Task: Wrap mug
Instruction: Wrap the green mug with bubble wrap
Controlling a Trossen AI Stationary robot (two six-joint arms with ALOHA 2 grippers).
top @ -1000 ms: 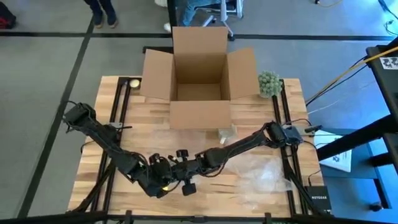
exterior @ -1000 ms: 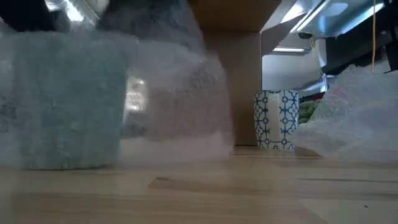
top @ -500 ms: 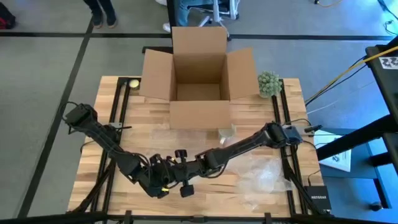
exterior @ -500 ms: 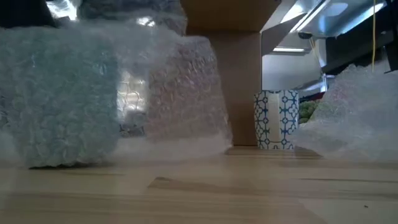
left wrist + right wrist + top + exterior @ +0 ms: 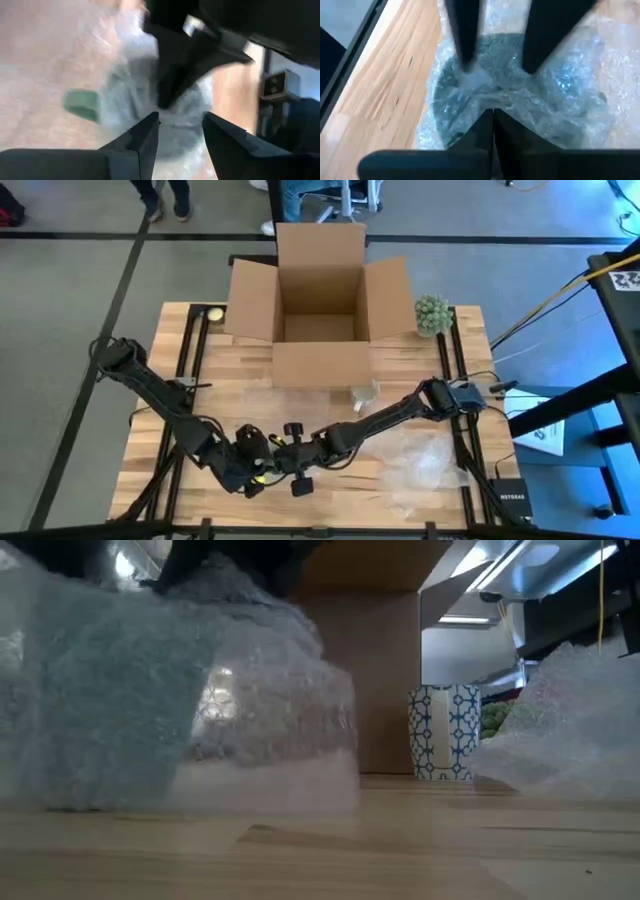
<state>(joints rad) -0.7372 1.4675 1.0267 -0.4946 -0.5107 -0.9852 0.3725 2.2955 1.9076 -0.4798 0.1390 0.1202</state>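
My right gripper (image 5: 492, 116) has its fingers pressed together into the bubble wrap (image 5: 520, 95) bundled over the mug, while my left gripper (image 5: 181, 125) faces it with fingers apart, both meeting at the table's (image 5: 200, 380) near edge (the mug itself shows through the wrap). Beyond them stand a patterned cup (image 5: 446, 732), an open cardboard box (image 5: 320, 305), loose wrap (image 5: 425, 460) to the right and a green ball (image 5: 432, 314). Compared with a second ago, the left arm's elbow has swung outward and the wrap bundle looks more bunched in the low view.
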